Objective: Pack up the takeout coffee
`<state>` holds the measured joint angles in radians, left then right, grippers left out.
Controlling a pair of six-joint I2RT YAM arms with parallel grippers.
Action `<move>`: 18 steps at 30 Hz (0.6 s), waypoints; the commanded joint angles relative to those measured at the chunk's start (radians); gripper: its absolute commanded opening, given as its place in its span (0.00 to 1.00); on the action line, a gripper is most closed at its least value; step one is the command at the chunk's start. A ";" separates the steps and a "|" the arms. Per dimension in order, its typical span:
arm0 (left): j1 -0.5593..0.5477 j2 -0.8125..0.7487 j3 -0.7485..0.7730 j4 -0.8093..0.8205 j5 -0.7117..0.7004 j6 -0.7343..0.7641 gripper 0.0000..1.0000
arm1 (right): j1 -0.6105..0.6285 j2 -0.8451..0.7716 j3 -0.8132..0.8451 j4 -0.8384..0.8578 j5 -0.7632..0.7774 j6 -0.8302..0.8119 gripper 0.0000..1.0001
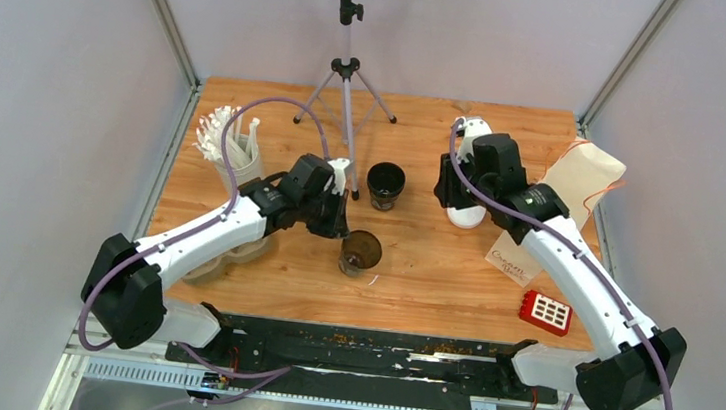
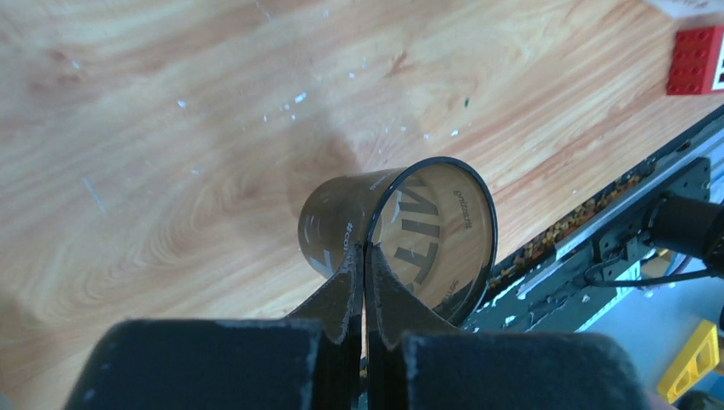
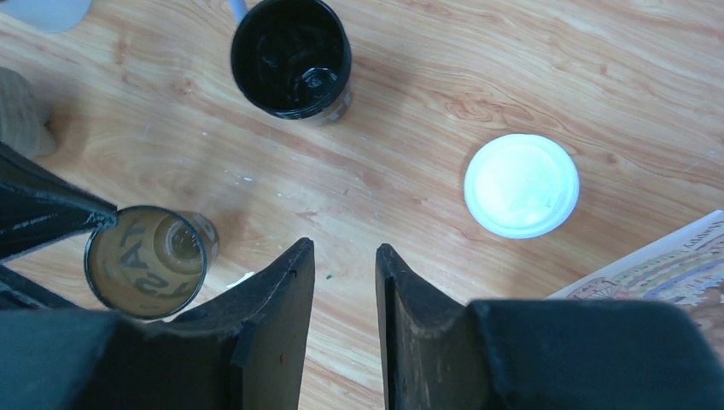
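- The left fingers are pinched tight on the rim of the held cup, lower centre of the overhead view, probably steadying it for capping.
- The right fingers are partly apart and empty, above the white lid, likely the next pickup.
- The second cup stands lidless on the tabletop, upper middle.

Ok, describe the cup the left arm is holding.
Middle of the wooden table, toward its near edge: the small open plastic cup pinched at the rim by the left gripper. Its inside shows pale brown with lettering; the free cup behind it is glossy black inside.
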<state>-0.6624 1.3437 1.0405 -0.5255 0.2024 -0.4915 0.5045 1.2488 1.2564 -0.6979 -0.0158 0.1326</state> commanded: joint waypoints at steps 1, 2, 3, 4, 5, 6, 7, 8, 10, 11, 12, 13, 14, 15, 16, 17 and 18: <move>-0.027 -0.045 -0.092 0.219 0.030 -0.043 0.00 | 0.002 0.026 -0.026 0.067 0.098 -0.062 0.33; -0.030 -0.045 -0.118 0.247 0.035 -0.049 0.00 | 0.007 0.038 -0.037 0.087 0.134 -0.076 0.33; -0.036 -0.045 -0.142 0.276 0.037 -0.054 0.00 | 0.008 0.060 -0.047 0.109 0.160 -0.090 0.33; -0.040 -0.049 -0.165 0.302 0.033 -0.057 0.00 | 0.009 0.083 -0.049 0.119 0.179 -0.102 0.33; -0.045 -0.052 -0.189 0.327 0.025 -0.063 0.00 | 0.008 0.110 -0.041 0.118 0.200 -0.108 0.33; -0.048 -0.056 -0.210 0.354 0.021 -0.071 0.00 | 0.008 0.132 -0.032 0.111 0.217 -0.112 0.33; -0.049 -0.059 -0.228 0.375 0.024 -0.078 0.00 | 0.008 0.157 -0.021 0.110 0.240 -0.115 0.33; -0.050 -0.061 -0.238 0.386 0.025 -0.079 0.00 | 0.007 0.179 -0.014 0.110 0.261 -0.113 0.33; -0.052 -0.071 -0.244 0.383 0.018 -0.080 0.01 | 0.005 0.224 -0.001 0.108 0.306 -0.109 0.33; -0.052 -0.078 -0.244 0.375 0.016 -0.079 0.04 | 0.003 0.244 0.007 0.106 0.320 -0.107 0.33; -0.052 -0.088 -0.236 0.362 0.016 -0.074 0.09 | 0.001 0.262 0.011 0.107 0.335 -0.105 0.33; -0.052 -0.104 -0.229 0.348 0.013 -0.070 0.13 | 0.000 0.277 0.013 0.109 0.349 -0.106 0.33; -0.052 -0.113 -0.220 0.327 0.007 -0.061 0.17 | -0.001 0.292 0.018 0.110 0.362 -0.109 0.33; -0.053 -0.132 -0.208 0.304 0.001 -0.051 0.21 | -0.003 0.307 0.024 0.108 0.379 -0.111 0.33; -0.052 -0.146 -0.194 0.276 -0.006 -0.041 0.24 | -0.004 0.321 0.028 0.106 0.391 -0.110 0.33; -0.052 -0.163 -0.176 0.250 -0.012 -0.026 0.29 | -0.010 0.337 0.032 0.101 0.398 -0.110 0.33; -0.052 -0.179 -0.159 0.218 -0.016 -0.007 0.33 | -0.015 0.348 0.035 0.096 0.400 -0.108 0.33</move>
<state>-0.7097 1.2434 0.7979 -0.2531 0.2138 -0.5484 0.5056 1.5673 1.2320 -0.6308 0.3016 0.0364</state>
